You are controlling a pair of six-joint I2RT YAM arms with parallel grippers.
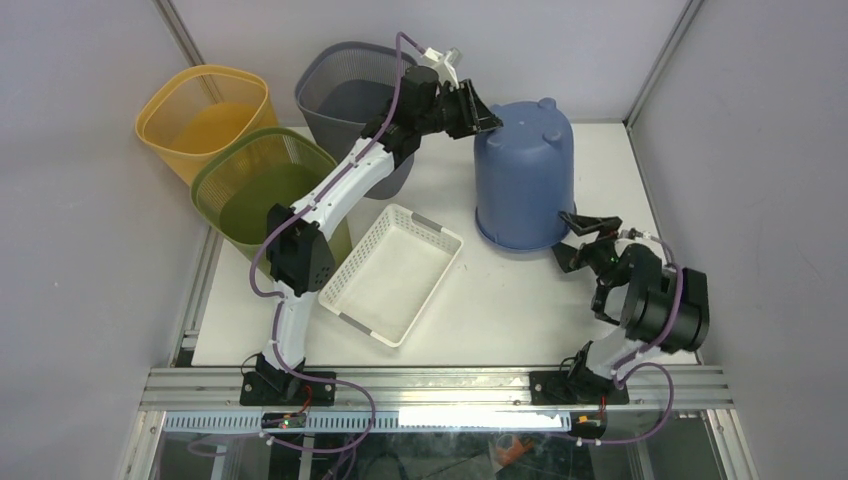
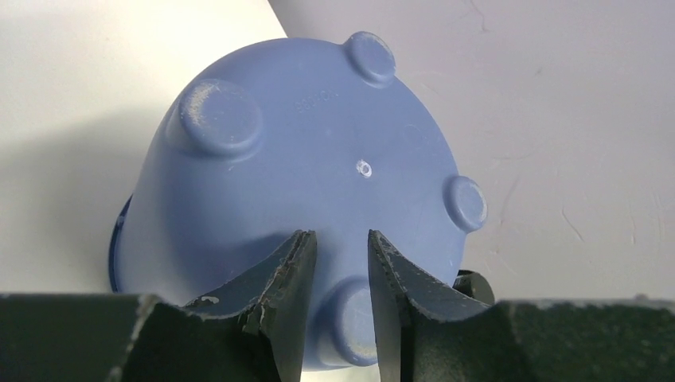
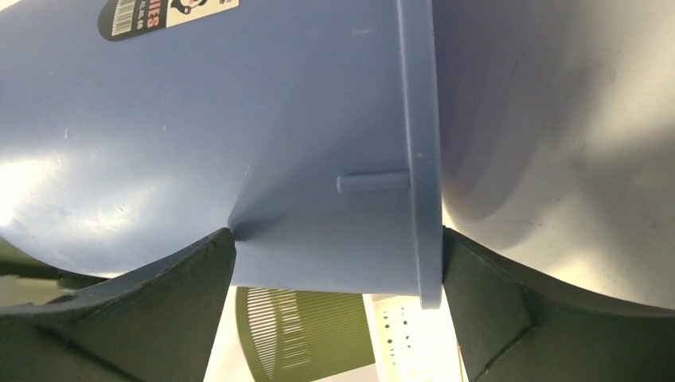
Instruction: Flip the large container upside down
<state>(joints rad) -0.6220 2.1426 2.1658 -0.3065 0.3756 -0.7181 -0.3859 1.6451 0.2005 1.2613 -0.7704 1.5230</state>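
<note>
The large container [image 1: 525,180] is a blue bucket that stands mouth-down on the table, its base with round feet facing up [image 2: 302,159]. My left gripper [image 1: 490,118] is at the upper left edge of that base. Its jaws [image 2: 341,247] stand a little apart, with one round foot [image 2: 358,318] showing in the gap, and they are open. My right gripper [image 1: 585,235] is low at the bucket's near right side. Its jaws [image 3: 337,232] are spread wide either side of the wall and rim [image 3: 422,159], open and not clamping.
A white perforated basket [image 1: 395,272] lies left of the bucket. Green [image 1: 265,185], yellow [image 1: 205,115] and grey [image 1: 350,95] mesh bins stand at the back left. Enclosure walls close the back and sides. The right wrist view catches the green bin [image 3: 310,334] past the bucket.
</note>
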